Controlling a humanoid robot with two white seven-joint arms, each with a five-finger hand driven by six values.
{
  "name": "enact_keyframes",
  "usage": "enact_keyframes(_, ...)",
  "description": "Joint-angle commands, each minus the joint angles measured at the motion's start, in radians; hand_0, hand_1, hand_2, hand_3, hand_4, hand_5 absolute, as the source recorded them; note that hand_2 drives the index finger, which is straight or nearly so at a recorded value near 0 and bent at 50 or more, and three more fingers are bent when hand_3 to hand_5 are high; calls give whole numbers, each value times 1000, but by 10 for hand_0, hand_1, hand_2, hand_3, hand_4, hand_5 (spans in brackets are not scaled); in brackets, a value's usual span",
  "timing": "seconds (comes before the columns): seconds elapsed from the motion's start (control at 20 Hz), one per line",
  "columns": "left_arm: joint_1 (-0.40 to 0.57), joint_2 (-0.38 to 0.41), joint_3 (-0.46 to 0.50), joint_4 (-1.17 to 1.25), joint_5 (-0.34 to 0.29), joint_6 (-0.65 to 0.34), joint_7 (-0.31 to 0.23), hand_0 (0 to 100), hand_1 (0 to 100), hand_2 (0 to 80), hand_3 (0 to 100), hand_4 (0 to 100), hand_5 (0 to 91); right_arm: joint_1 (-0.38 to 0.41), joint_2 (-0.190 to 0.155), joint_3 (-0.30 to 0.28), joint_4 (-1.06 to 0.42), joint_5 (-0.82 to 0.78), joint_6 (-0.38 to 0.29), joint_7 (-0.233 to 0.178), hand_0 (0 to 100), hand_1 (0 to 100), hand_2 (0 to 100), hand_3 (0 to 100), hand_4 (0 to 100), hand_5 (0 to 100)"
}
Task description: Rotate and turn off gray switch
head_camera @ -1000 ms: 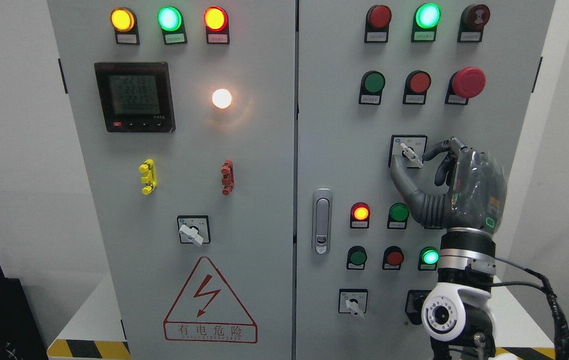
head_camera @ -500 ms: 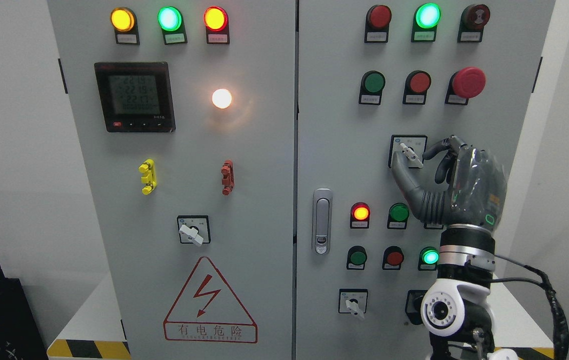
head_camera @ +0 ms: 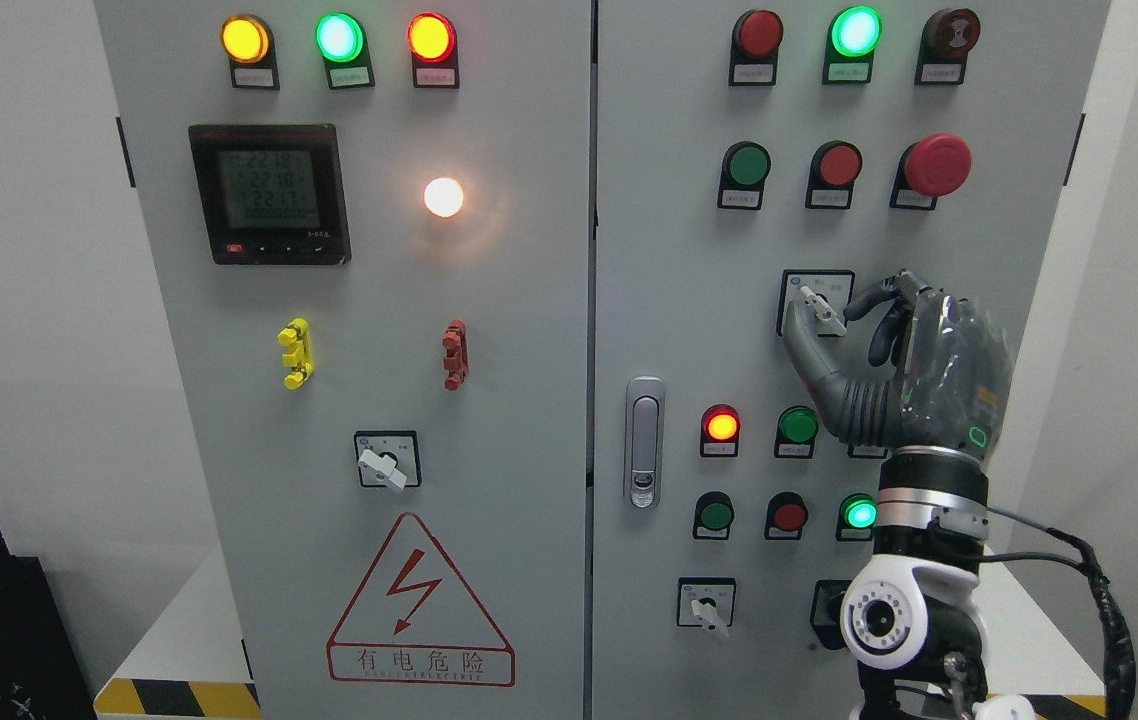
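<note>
- Head view: My right hand (head_camera: 904, 365) reached the gray switch (head_camera: 819, 306) on the right-hand door of the control cabinet (head_camera: 489, 420). The switch sat at about two o'clock from the door handle (head_camera: 643, 441) and at seven to eight o'clock from the red mushroom button (head_camera: 936, 165).
- The thumb lay under the white lever and a forefinger (head_camera: 864, 300) curled in from three o'clock, so I judged the hand pinched on the lever, though the contact itself was too small to confirm.
- The lever pointed toward roughly five o'clock, tilted off vertical.
- I read the step as the grip just taken, with the turn not yet finished. The green lamp (head_camera: 860, 514) at six o'clock from the hand was lit.
- My next move called for a wrist roll about the switch's axis, holding the pinch firm so the fingers would not slip off the short lever.
- My left arm did not appear.
</note>
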Motion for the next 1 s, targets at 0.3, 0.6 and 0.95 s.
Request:
enact_keyframes(0.3,-9,-1,8,-25,20,-1,-1,120,389,0,0,0,0,0,-1,29,4,0,1,0,196,432,617,981,1000,1000)
enact_keyframes(0.6,-9,-1,8,-25,20,-1,-1,120,389,0,0,0,0,-2,-1,29,4,0,1,0,207,432,626,983,1000,1000)
enact_keyframes(0.95,-9,1,8,-25,20,-1,-1,120,389,0,0,0,0,-4,-2,29,4,0,1,0,222,436,641,987,1000,1000)
